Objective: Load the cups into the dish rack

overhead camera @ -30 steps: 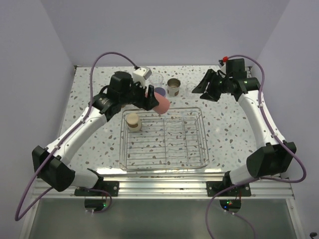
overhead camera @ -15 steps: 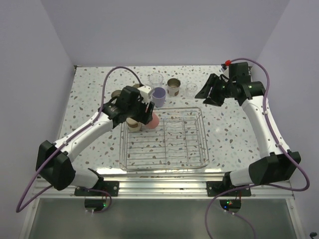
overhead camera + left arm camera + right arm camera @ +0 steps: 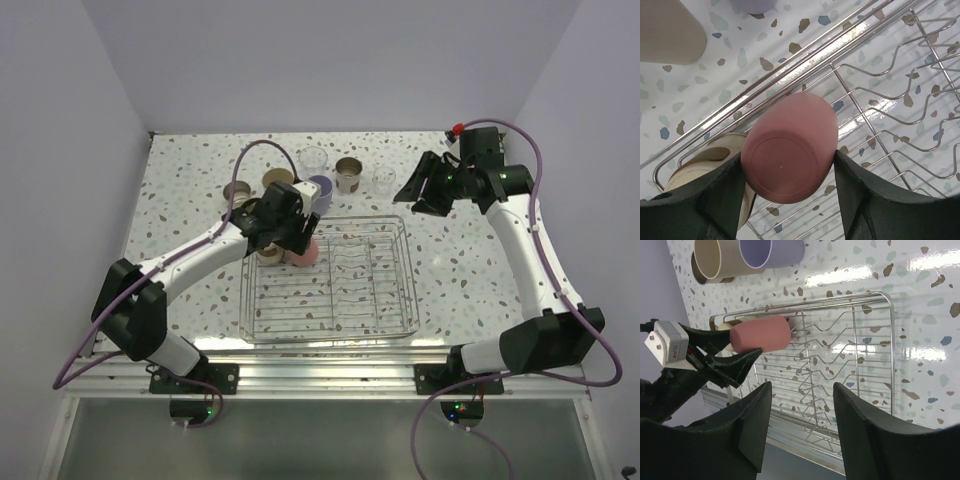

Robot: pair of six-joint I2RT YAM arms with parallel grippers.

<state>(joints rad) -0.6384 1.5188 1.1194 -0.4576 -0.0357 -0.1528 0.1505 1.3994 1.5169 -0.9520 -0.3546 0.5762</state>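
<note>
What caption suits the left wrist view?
Left gripper holds the pink cup over the dish rack, beside a tan cup inside.

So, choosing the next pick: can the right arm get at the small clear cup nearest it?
Probably yes. The right claw is open and empty, and the clear cup stands by itself close to it, with nothing between them.

The glossy white-shelled left arm (image 3: pixel 190 262) and matching right arm (image 3: pixel 522 240) have blocky black joint housings and matte black tapered fingers (image 3: pixel 715 200) — each trails a looping purple cable (image 3: pixel 268 143) — and a small red cap (image 3: pixel 455 127) tops the right wrist.
</note>
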